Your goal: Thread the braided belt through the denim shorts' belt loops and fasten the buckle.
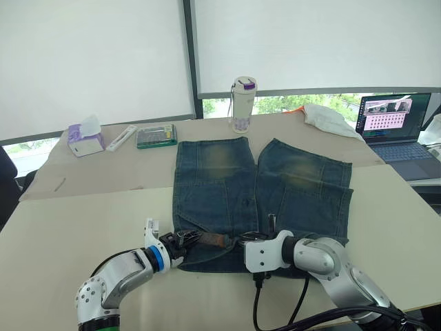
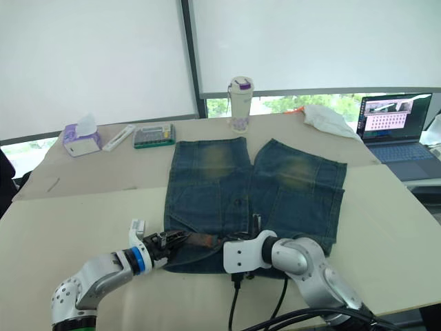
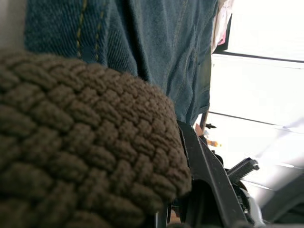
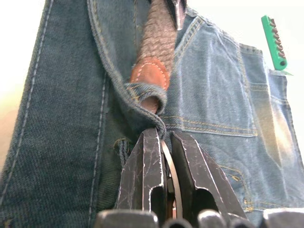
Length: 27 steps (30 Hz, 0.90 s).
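shorts (image 1: 262, 186) on table (image 1: 83, 214), bottle (image 1: 243, 103) behind

Pale desk by bright windows

We see white roller blinds (image 1: 89, 62) drawn low, greenery (image 1: 289, 103) showing beneath, over a beige desk (image 1: 83, 214).

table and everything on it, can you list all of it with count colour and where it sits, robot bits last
denim shorts: 1, faded blue, flat mid-table, waistband toward the robot
braided belt: 1, olive-brown with reddish leather tip, along the waistband, tip poking into a belt loop
bottle: 1, white with purple lid, far edge by the window
tissue pack: 1, purple, far left
green box: 1, far left of the shorts
white bar: 1, beside the green box
white cloth: 1, far right
laptop: 1, dark, open, far right
table: 1, beige
left gripper: 1, black, shut on the belt near its tip
right gripper: 1, black, shut on the waistband edge at the loop
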Each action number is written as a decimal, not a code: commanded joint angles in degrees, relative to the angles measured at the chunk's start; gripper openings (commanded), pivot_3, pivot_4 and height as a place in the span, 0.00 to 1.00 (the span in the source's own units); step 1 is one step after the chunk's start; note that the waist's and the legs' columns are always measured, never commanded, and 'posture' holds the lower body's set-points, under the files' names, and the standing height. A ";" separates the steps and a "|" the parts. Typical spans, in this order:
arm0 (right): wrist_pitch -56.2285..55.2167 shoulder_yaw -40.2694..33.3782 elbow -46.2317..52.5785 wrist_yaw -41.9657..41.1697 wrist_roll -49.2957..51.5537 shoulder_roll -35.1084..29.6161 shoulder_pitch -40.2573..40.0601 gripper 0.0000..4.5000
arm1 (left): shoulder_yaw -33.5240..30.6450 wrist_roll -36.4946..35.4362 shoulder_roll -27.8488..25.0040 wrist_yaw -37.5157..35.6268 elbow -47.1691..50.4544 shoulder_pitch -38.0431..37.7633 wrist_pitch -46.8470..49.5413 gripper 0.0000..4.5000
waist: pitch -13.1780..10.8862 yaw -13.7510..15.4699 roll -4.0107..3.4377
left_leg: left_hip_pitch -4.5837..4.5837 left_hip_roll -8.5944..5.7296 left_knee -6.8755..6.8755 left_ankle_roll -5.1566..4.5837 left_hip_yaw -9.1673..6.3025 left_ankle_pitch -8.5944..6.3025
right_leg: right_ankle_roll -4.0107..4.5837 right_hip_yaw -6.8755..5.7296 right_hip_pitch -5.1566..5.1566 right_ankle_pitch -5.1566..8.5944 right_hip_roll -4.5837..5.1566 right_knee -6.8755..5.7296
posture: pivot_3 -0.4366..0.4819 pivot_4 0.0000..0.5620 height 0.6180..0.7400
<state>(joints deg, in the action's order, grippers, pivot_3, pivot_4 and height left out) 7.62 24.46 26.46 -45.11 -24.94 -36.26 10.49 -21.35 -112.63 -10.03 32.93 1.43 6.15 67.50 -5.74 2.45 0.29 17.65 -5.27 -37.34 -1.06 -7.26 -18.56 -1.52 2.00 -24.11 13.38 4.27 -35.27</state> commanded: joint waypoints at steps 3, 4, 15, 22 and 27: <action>3.46 -0.94 1.94 -1.54 -0.40 0.34 -0.70 0.01 | 4.39 -0.37 -3.05 -0.96 -3.62 -0.88 4.28 0.00 | 0.02 0.03 -0.03 | -0.05 0.00 0.02 0.00 0.00 0.00 | 0.00 0.01 0.04 0.00 0.01 0.00 | 0.48 0.27 1.00; 4.28 -1.01 2.39 -2.31 -0.16 0.11 -1.02 0.01 | 5.10 -0.37 -3.65 -1.40 -3.96 -1.08 4.80 0.00 | 0.02 0.02 -0.04 | -0.05 0.00 0.03 0.00 0.00 0.00 | 0.00 0.02 0.04 0.00 0.01 0.00 | 0.48 0.27 1.00; 8.26 -1.00 6.74 -10.12 4.45 -4.30 -3.65 0.01 | 10.57 -0.37 -8.55 -4.95 -12.17 2.61 6.32 0.00 | 0.17 0.40 -0.26 | -0.22 -0.04 0.15 0.00 -0.02 -0.01 | -0.02 -0.03 0.11 0.01 0.06 0.12 | 0.48 0.27 1.00; 8.56 -2.08 0.20 -1.61 -0.58 0.44 1.36 0.01 | 10.96 1.95 -10.00 -7.81 -19.89 10.25 3.32 0.00 | 0.20 1.22 -0.30 | -0.23 -0.09 0.18 0.08 -0.08 0.01 | -0.01 -0.02 0.16 0.01 0.12 0.04 | 0.48 0.27 1.00; 5.93 -2.16 -8.40 2.64 -4.03 1.04 6.74 0.01 | 9.84 10.36 -7.69 -12.90 -26.60 20.12 -0.92 0.00 | 0.19 1.39 -0.27 | -0.13 -0.23 0.17 0.15 -0.10 0.11 | 0.07 -0.23 0.07 -0.05 0.06 -0.03 | 0.48 0.27 1.00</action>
<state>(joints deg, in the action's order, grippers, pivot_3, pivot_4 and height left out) 14.26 23.91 19.33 -44.61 -27.04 -34.96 16.34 -11.61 -105.60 -18.41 21.32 -22.68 25.12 68.35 -5.55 3.83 0.02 17.56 -5.53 -37.17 -0.94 -7.36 -18.43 -1.45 1.70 -24.08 13.33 4.33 -35.29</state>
